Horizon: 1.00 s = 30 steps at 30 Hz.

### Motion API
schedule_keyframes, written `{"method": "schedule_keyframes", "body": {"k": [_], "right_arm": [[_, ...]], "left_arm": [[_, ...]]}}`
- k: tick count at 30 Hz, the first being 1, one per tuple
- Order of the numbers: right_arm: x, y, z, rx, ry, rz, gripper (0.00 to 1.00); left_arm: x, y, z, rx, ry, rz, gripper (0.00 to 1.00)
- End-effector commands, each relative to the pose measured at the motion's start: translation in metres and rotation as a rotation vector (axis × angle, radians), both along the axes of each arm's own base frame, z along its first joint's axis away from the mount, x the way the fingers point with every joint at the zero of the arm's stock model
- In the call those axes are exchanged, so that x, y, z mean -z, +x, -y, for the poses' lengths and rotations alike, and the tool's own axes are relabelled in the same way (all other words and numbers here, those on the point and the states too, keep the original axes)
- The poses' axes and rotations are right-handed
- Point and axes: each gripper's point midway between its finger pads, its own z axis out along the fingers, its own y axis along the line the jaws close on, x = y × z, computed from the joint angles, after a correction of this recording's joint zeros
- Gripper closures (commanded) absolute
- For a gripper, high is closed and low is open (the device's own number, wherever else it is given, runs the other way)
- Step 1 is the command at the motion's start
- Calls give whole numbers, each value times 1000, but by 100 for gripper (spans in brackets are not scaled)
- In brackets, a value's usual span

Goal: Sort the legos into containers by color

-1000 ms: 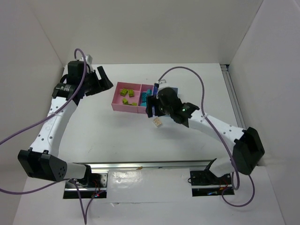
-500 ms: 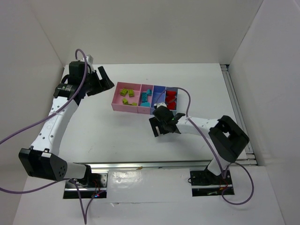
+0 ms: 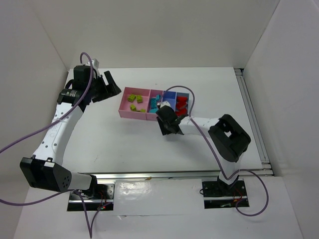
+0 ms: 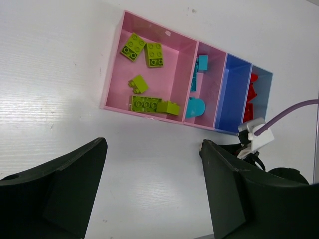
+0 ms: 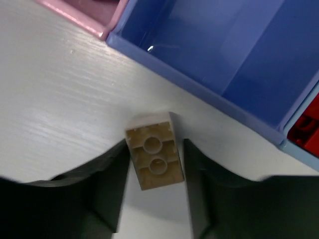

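Note:
A cream-white lego lies hollow side up on the table, just in front of the tray's periwinkle compartment, which holds nothing. My right gripper is shut on it, one finger against each long side. From above, the right gripper hides this brick. Lime green legos fill the big pink section, cyan legos the narrow pink one, red legos the light blue end. My left gripper hangs open over bare table, left of the tray, holding nothing.
The tray sits mid-table with its long side across the view. The right arm's purple cable loops over the tray's red end. A white connector on the right arm shows close to the tray's near edge. Walls enclose the table.
The right arm swung from over the tray down to the cream-white lego on the table and its jaws closed round it. The left arm stayed put.

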Motion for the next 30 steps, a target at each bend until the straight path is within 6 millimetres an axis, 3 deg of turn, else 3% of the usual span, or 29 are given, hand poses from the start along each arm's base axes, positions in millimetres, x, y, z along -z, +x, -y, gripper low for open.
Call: {"method": "schedule_keyframes", "body": {"k": [1,2,4,9,12,14,16,17,20,24,28,30], "right_arm": [[-8,15,-4,7,-4,40,51],[-12,14,-3,7,-1,43,63],[-27,8,-3,21,26,62,69],[-82,-6,15,73,86,146,69],[-106,1,30,148,105,210,69],[-128,17,30,171,137,252,69],[-124,31,39,207,102,225,69],[-137,43,34,211,114,246,69],[-130,63,33,214,83,244,68],[-128,86,26,223,98,263,63],[-116,108,22,248,129,243,46],[-123,113,16,239,150,251,31]], "left_arm": [[-9,3,-1,9,5,23,13],[-6,5,-1,9,7,14,13],[-6,5,-1,9,7,14,13],[-3,6,1,16,2,4,13],[-5,6,4,34,-11,12,13],[-7,7,6,36,-24,18,13],[-7,7,6,36,-25,18,13],[-7,7,6,36,-25,18,14],[-14,5,4,29,-22,38,14],[-9,1,4,29,-20,28,14],[-5,0,5,36,-25,18,14],[-5,0,5,36,-25,18,14]]}}
